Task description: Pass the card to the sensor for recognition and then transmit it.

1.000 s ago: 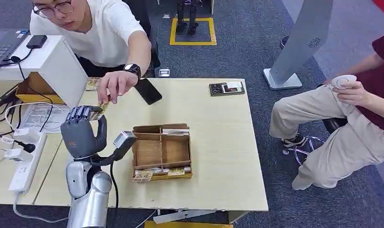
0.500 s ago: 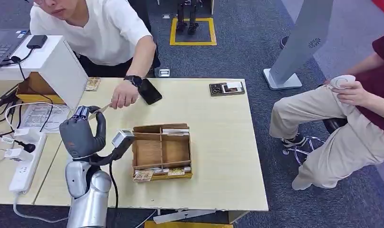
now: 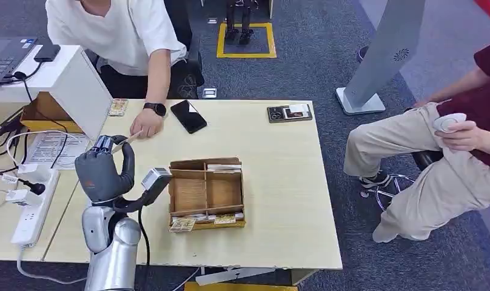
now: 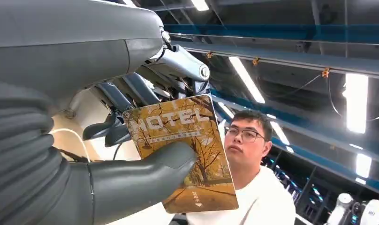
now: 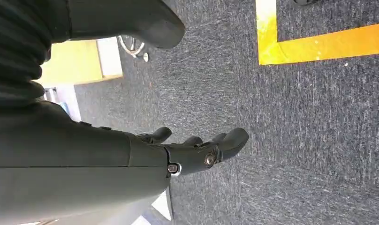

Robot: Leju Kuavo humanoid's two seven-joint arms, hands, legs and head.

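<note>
Left hand (image 3: 100, 173) pinched the hotel card (image 4: 187, 150) between thumb and fingers (image 4: 131, 96), raised beside the wooden box (image 3: 206, 193). Right hand (image 5: 197, 150) hung wide open, holding nothing. Handover step, judged: person's hand (image 3: 147, 126) touched the card; release next.

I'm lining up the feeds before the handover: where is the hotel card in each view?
Head view: hotel card edge-on above the left hand, its far end at the person's hand.
Left wrist view: hotel card at centre, face-on, thumb across it.
Right wrist view: not in it.
Shared landmark: the left hand.
</note>
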